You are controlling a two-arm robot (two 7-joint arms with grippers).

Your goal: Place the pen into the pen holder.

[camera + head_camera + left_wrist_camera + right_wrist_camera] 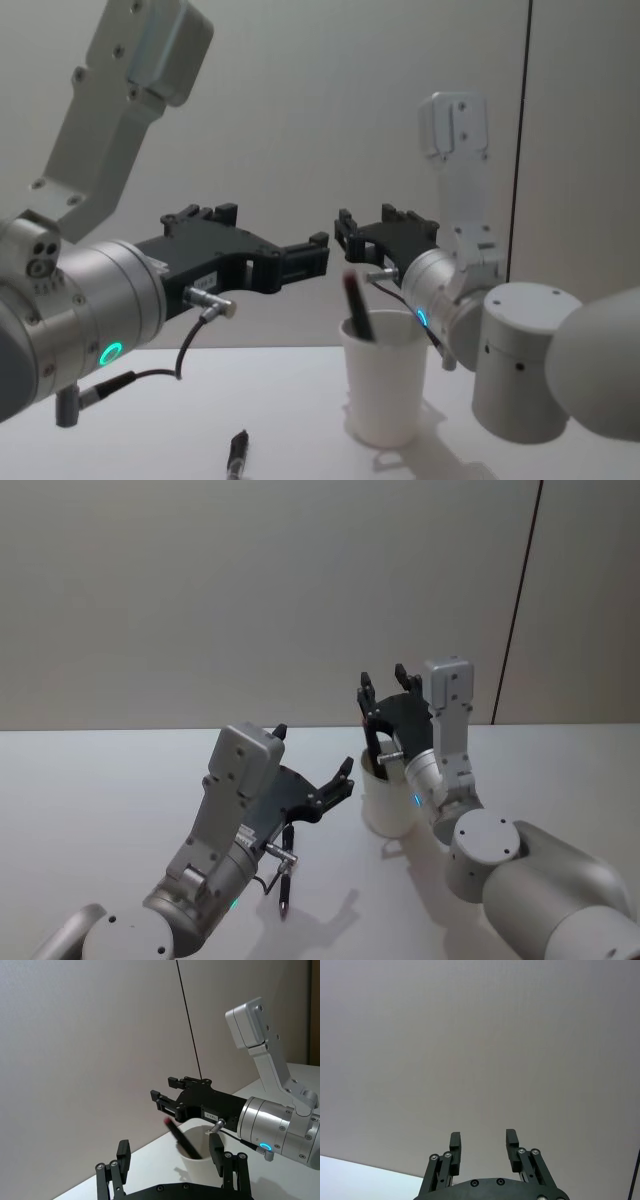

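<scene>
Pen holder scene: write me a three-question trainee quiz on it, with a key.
1. True or false: the pen holder stands upright with a pen leaning inside it.
2. Where does the second pen lie? A) on the table by the left claw B) under the holder C) across the holder's rim
3. Fill in: the right claw above the holder is ___ (open or shut).
Key: 1 true; 2 A; 3 open.

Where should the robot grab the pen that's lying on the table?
Around the middle of its barrel, coming straight down from above. The pen lies flat on the table, so open fingers can straddle its thin body crosswise. The open left gripper is nearest.
</scene>
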